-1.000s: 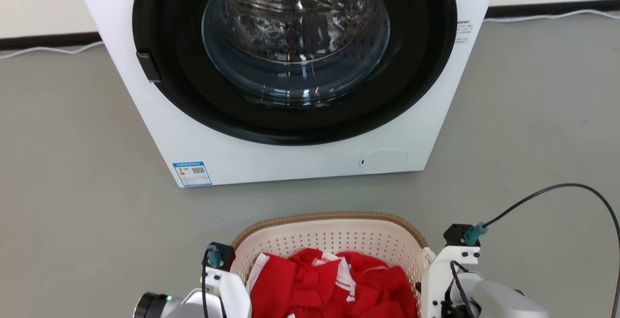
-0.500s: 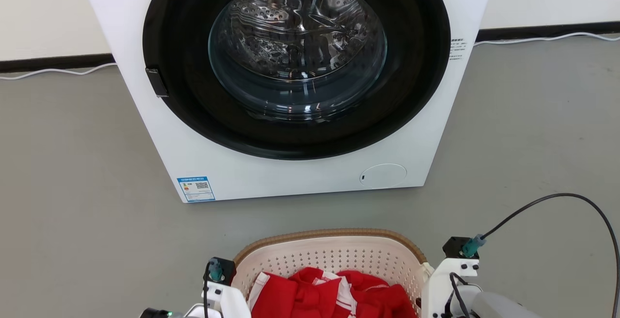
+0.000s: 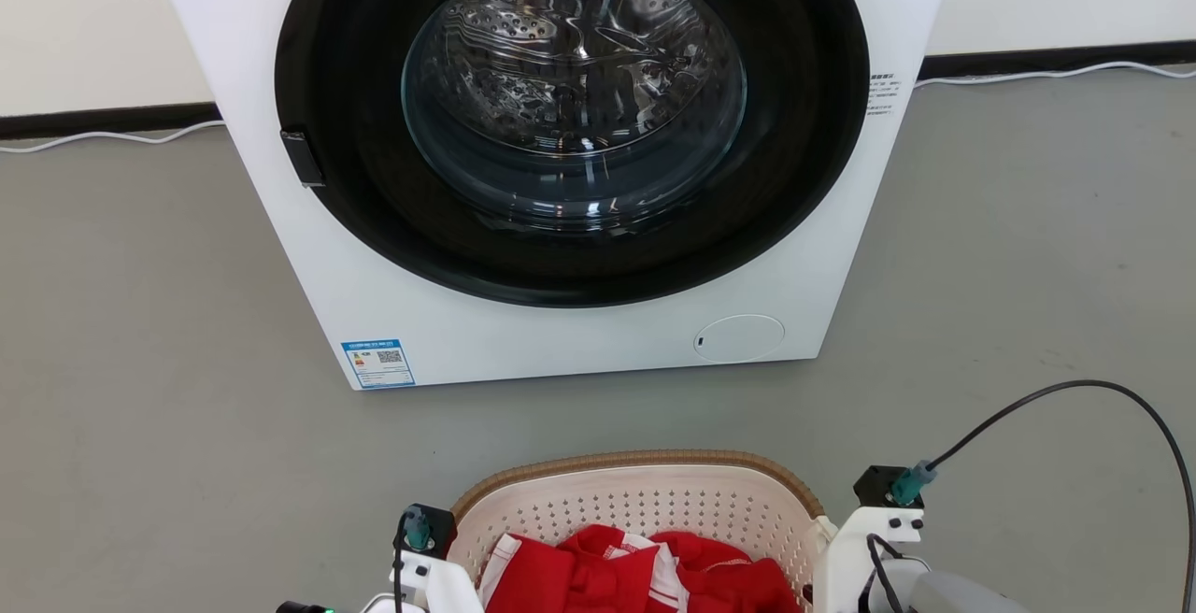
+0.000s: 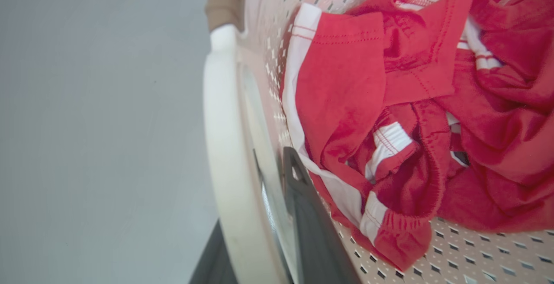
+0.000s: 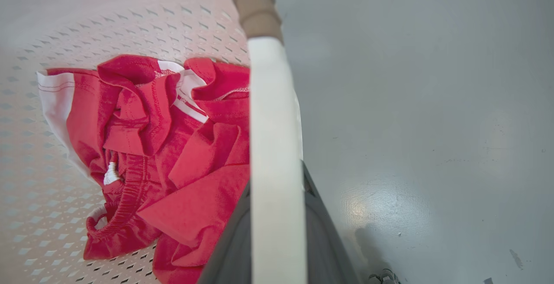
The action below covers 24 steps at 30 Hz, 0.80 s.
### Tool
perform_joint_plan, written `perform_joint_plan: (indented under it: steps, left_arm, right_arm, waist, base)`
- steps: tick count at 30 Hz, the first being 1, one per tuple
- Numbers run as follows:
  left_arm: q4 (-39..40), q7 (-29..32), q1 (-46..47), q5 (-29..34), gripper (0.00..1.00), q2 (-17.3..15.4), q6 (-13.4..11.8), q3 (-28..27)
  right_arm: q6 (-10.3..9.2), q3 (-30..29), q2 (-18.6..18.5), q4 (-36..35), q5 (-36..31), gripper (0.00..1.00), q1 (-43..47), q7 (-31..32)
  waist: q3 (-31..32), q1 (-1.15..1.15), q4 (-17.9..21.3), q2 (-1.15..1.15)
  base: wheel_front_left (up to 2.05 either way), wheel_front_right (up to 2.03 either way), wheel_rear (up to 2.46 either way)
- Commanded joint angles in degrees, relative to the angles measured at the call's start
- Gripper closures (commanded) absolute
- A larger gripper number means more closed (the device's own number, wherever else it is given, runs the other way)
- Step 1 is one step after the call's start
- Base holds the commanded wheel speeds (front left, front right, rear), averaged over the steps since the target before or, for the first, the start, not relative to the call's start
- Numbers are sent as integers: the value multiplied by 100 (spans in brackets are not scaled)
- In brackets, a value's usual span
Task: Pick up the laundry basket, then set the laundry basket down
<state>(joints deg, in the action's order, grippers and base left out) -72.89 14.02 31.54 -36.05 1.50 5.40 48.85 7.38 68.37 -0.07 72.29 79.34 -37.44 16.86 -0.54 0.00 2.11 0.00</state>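
Observation:
The laundry basket (image 3: pixel 635 460), cream perforated plastic with a brown woven rim, sits at the bottom middle of the head view with red and white clothes (image 3: pixel 645 577) inside. My left gripper (image 4: pixel 259 180) is shut on the basket's white left handle (image 4: pixel 225 137), one dark finger (image 4: pixel 309 223) inside the wall and the other outside. My right gripper (image 5: pixel 277 188) is shut on the white right handle (image 5: pixel 272 115), with a dark finger (image 5: pixel 322 236) on each side. I cannot tell whether the basket touches the floor.
A white front-loading washing machine (image 3: pixel 561 342) with its round dark door shut stands on the grey floor just beyond the basket. A white cable (image 3: pixel 1046 74) runs along the wall behind it. A black cable (image 3: pixel 1074 393) loops off my right wrist.
The head camera tilted first, shifting the whole picture down. Since then the washer has stayed put, while the basket and both wrists have slid slightly lower in the head view.

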Motion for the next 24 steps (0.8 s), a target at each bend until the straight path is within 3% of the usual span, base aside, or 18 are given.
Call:
perform_joint_plan:
  steps: [1,24]
  left_arm:
    - [-91,-7,4,63,100,-438,-82,-30]
    - [-81,-123,45,-73,100,-438,-142,125]
  right_arm:
    - [11,35,-281,128,18,100,-98,-124]
    - [11,337,-281,68,371,100,-164,-309]
  waist:
    - [0,0,-3,0]
    - [-46,0,-22,0]
  base:
    - [0,0,0]
    - [0,0,0]
